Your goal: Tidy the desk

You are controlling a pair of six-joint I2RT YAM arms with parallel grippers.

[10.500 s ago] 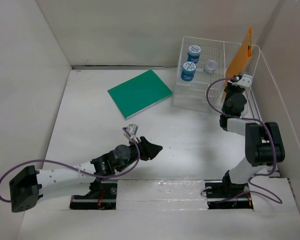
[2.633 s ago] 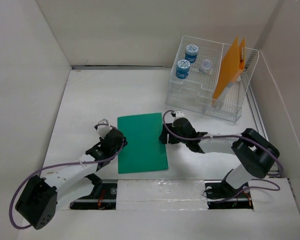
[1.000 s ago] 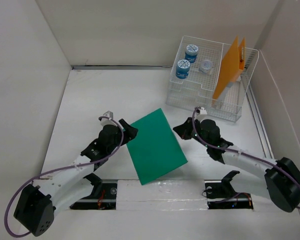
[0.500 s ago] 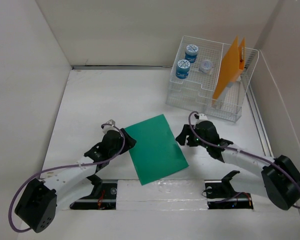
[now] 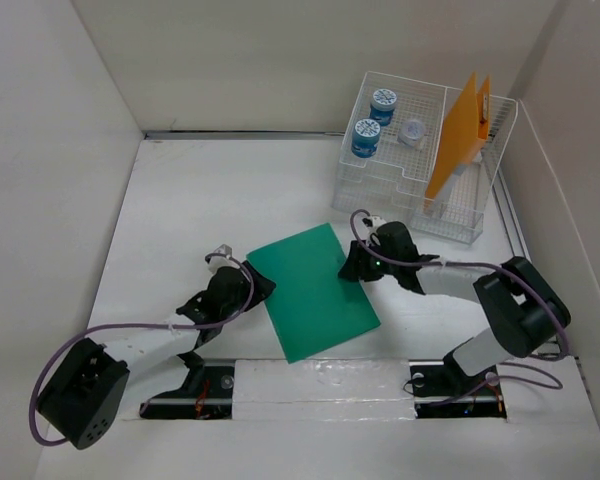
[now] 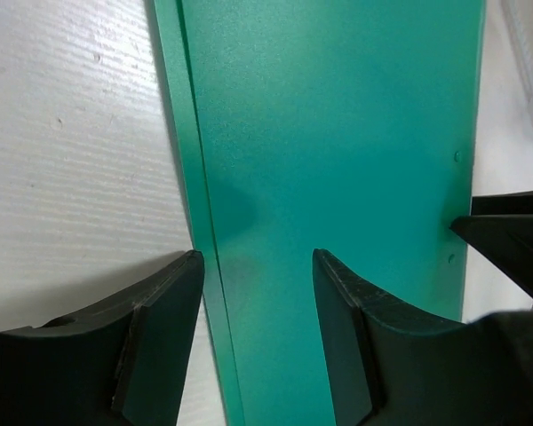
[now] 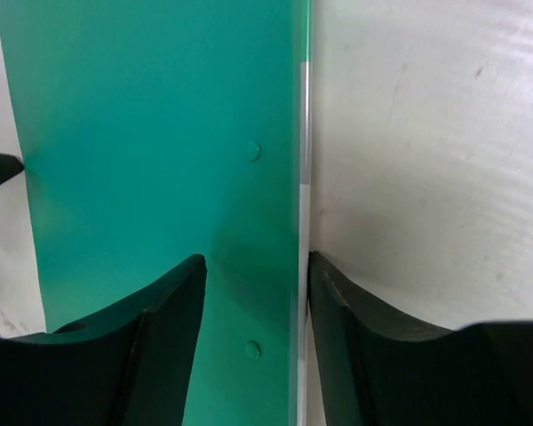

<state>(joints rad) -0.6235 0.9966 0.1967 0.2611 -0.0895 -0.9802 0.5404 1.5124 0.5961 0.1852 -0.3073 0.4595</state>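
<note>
— Grippers first: where do we have them?
— We have the left gripper [image 5: 248, 285] at the left edge of the green folder [image 5: 313, 290] and the right gripper [image 5: 355, 262] at its right edge; both sit low, close to the near edge of the desk [image 5: 180, 190].
— Do we grip it?
— No; in the left wrist view our jaws stand wide apart astride the folder's edge, one finger [image 6: 160, 337] over white desk, the other over green; the right wrist view shows the same, mirrored; neither pair clamps anything.
— And the desk itself?
— It spreads under everything; the folder lies skewed on it, midway along the near edge; the wire rack [image 5: 420, 190] stands at the far right corner, holding two white-topped blue jars [image 5: 365, 138], a small clear pot [image 5: 416, 131] and a leaning orange folder [image 5: 458, 130].
</note>
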